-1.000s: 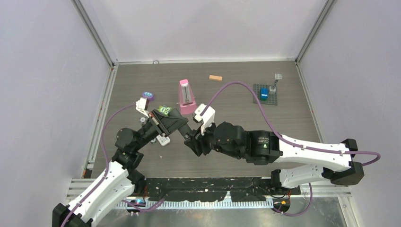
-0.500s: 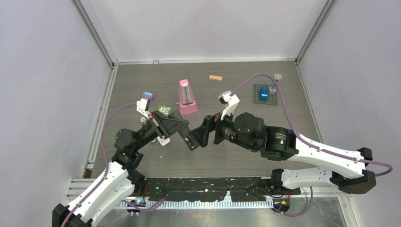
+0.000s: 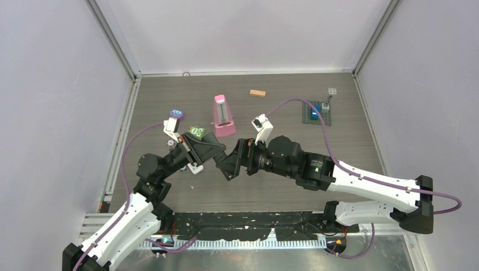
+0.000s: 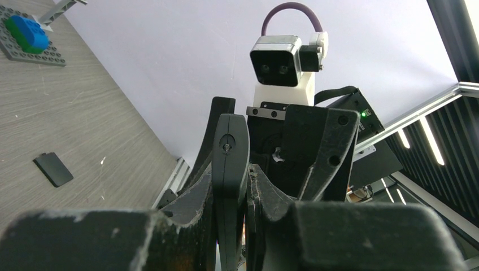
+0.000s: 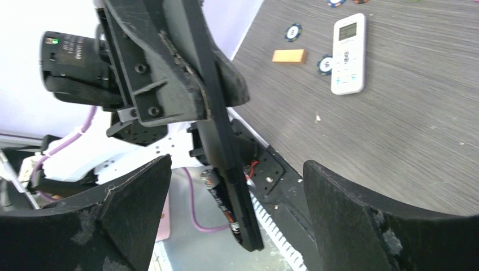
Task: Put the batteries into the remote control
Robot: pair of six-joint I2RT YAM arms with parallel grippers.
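Note:
My left gripper (image 4: 230, 183) is shut on a slim black remote control (image 4: 229, 152), held edge-on above the table. In the right wrist view the remote (image 5: 223, 147) hangs down between my right gripper's fingers (image 5: 135, 197), and a dark battery (image 5: 219, 195) with an orange band lies along its lower end. My right gripper (image 5: 237, 192) stands open, its jaws wide on either side of the remote's end and not touching it. In the top view both grippers meet over the near middle of the table, left gripper (image 3: 214, 158) against right gripper (image 3: 233, 165).
A white remote (image 5: 347, 53), an orange block (image 5: 288, 55) and poker chips (image 5: 292, 31) lie on the table. A pink metronome (image 3: 223, 116), a grey baseplate (image 3: 308, 116) with a blue brick and a small black cover (image 4: 52, 169) are also there.
My right gripper has opened wide. Its arm pulled back to the right, then came in again around the remote's end. The left gripper and the remote have held still.

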